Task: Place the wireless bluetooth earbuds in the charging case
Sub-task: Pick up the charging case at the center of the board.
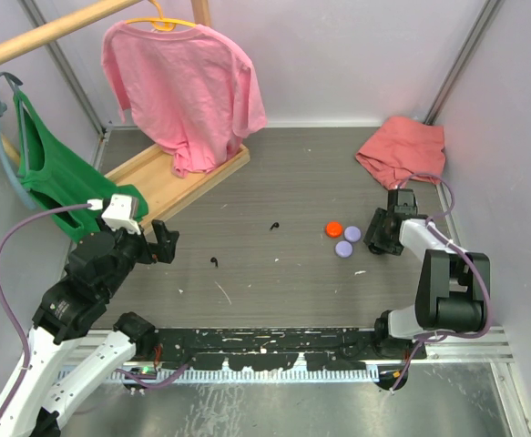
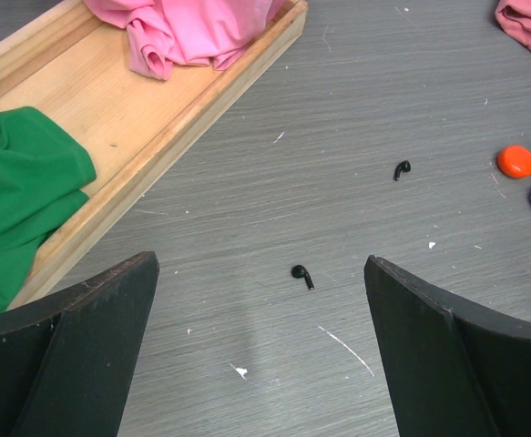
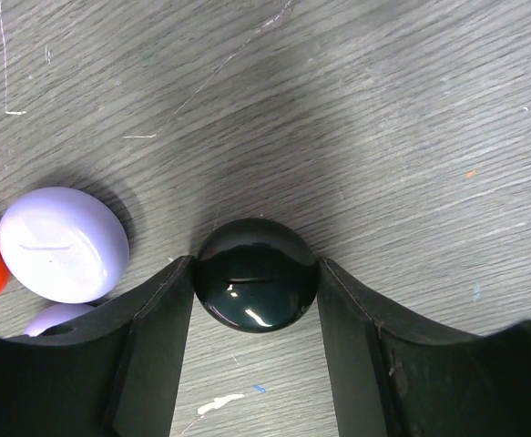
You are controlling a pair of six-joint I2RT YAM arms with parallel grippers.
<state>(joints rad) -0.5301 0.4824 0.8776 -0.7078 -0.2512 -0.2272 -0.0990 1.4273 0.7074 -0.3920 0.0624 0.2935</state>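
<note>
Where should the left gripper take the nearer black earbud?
Take the earbud by its round head, coming straight down with the left gripper. It lies flat on the table with its thin stem trailing to one side. The open fingers should close across the head, the thickest part. A sideways approach would probably just push it along.

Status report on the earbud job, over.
Left gripper open, hovering empty. Right gripper closing on glossy black round case. Two tiny black earbuds loose on grey table. Lilac round case close beside right gripper.
</note>
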